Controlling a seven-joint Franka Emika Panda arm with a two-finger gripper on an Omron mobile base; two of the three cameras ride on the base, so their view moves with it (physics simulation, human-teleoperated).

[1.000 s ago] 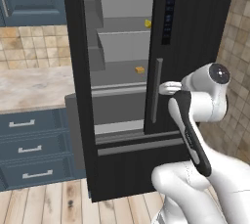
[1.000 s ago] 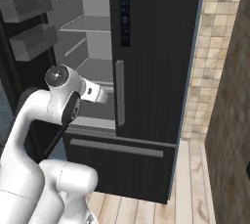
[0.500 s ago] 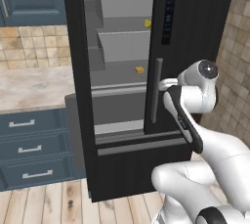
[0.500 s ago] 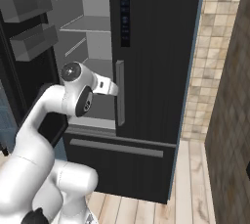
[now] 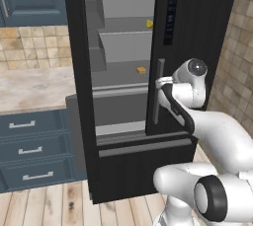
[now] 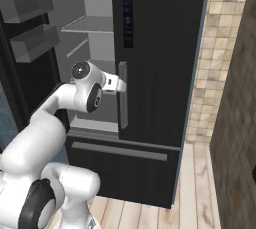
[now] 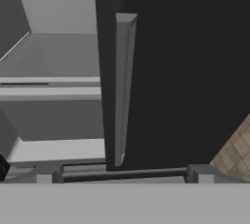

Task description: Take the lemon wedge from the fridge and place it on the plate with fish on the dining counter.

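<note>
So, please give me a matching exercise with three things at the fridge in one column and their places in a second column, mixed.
Things:
1. tiny bright yellow lemon wedge
2. darker orange-yellow blocky chunk
3. long grey vertical handle

Places:
A. on the closed black door
B. upper shelf
C. lower shelf

Pairs: 1-B, 2-C, 3-A

The fridge (image 5: 123, 136) was cut off at the top edge, its upper shelves out of frame. Lemon wedge (image 5: 149, 23) beside the closed door was too small to make out shape. Gripper (image 6: 120, 84) fingertips were hidden against the door handle (image 6: 123, 95), so jaw state was unclear.
</note>
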